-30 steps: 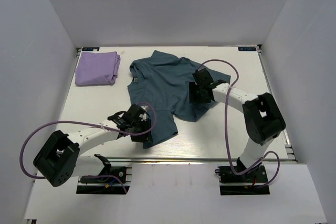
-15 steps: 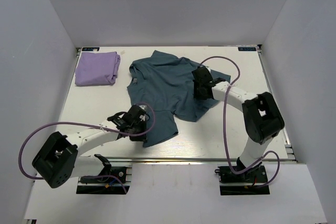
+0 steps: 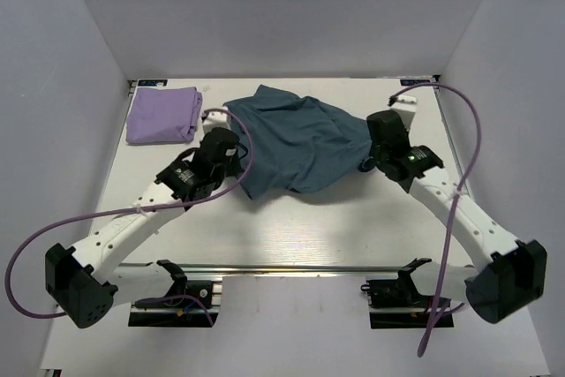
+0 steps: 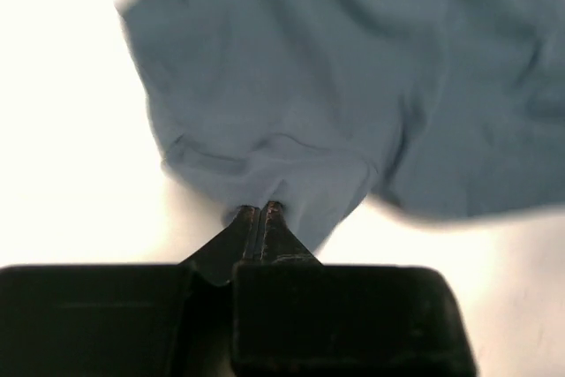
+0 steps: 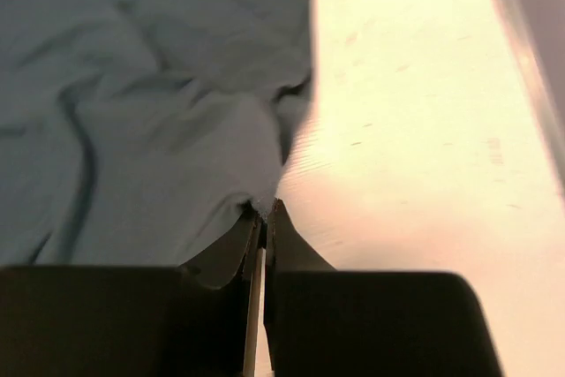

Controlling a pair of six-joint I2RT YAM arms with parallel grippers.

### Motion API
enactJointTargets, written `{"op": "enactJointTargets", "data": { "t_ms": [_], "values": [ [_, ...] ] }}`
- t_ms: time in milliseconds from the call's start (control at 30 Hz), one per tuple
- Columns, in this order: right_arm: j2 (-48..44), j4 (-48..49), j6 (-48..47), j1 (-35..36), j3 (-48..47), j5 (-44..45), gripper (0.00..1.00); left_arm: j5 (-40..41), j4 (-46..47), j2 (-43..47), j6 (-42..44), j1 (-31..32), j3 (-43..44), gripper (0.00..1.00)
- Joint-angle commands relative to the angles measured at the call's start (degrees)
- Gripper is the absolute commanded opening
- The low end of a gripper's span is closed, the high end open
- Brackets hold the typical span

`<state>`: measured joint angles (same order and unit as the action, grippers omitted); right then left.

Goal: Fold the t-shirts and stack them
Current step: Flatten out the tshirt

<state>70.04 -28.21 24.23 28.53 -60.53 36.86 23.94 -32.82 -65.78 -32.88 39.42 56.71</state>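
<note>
The slate-blue t-shirt (image 3: pixel 296 139) hangs sagging between my two grippers above the middle back of the table. My left gripper (image 3: pixel 231 158) is shut on its left edge, and in the left wrist view the cloth (image 4: pixel 353 94) bunches into the closed left gripper (image 4: pixel 259 211). My right gripper (image 3: pixel 369 149) is shut on the shirt's right edge; the right wrist view shows the fabric (image 5: pixel 150 130) pinched at the right gripper (image 5: pixel 263 209). The lavender t-shirt (image 3: pixel 162 115) lies folded at the back left corner, untouched.
White walls enclose the table (image 3: pixel 291 227) on three sides. A purple cable (image 3: pixel 459 174) loops over the right arm and another (image 3: pixel 53 236) trails from the left arm. A metal rail (image 3: pixel 291 267) runs along the near edge.
Both grippers shut on the blue shirt's edges, then lifted it and pulled it apart toward the back, left hand moving up-left, right hand moving right. The shirt now hangs bunched and sagging.
</note>
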Motion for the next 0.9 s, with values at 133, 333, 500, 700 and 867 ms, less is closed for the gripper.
{"op": "enactJointTargets", "data": {
  "t_ms": [133, 333, 500, 700, 867],
  "values": [
    [-10.8, 4.4, -6.7, -2.6, -7.8, 11.9, 0.0, 18.8, 1.8, 3.9, 12.6, -0.4, 17.0, 0.0],
    [-13.9, 8.8, -17.1, -3.0, -20.4, 11.0, 0.0, 16.5, 8.2, 7.3, 23.8, -0.4, 28.4, 0.0],
    [-17.1, 10.5, -24.0, -3.0, -27.3, 8.8, 0.0, 11.4, 10.8, 11.4, 30.2, 0.1, 35.2, 0.0],
    [-20.0, 7.4, -28.1, -2.8, -35.5, 0.7, 0.0, 0.7, 11.5, 13.4, 33.3, -0.4, 42.9, 0.0],
    [-23.5, 3.2, -28.2, -2.8, -43.1, -7.5, 0.0, -8.8, 9.4, 13.4, 33.9, -0.4, 53.5, 0.0]
  ]
}}
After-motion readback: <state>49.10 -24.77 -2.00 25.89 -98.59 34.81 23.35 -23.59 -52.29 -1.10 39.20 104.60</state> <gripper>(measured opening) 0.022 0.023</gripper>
